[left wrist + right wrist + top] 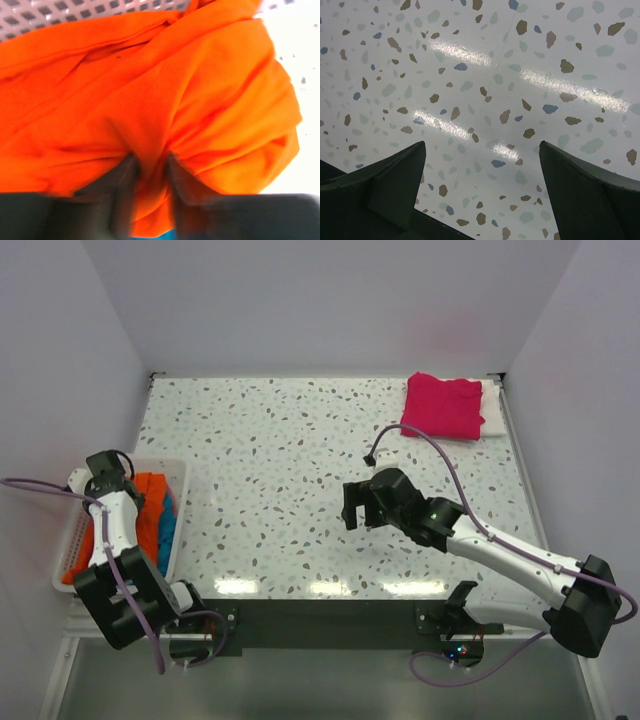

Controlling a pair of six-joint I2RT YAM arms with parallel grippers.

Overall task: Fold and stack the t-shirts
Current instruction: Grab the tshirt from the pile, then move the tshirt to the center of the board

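Note:
The orange t-shirt (150, 502) lies crumpled in the white basket (182, 502) at the left, with the teal-blue t-shirt (168, 530) beside it. My left gripper (103, 472) is down in the basket, shut on a fold of the orange t-shirt (150, 100), which bunches between the fingers (117, 180). A sliver of teal shows below (155, 235). The folded magenta-pink t-shirt (443, 405) lies on the folded white t-shirt (492, 410) at the far right corner. My right gripper (356, 508) is open and empty over the bare table (482, 145).
The basket's slatted wall (60, 12) shows behind the orange cloth. The speckled table (280, 460) spans the middle, walled on three sides. A cable (375, 450) from the right arm loops over the table.

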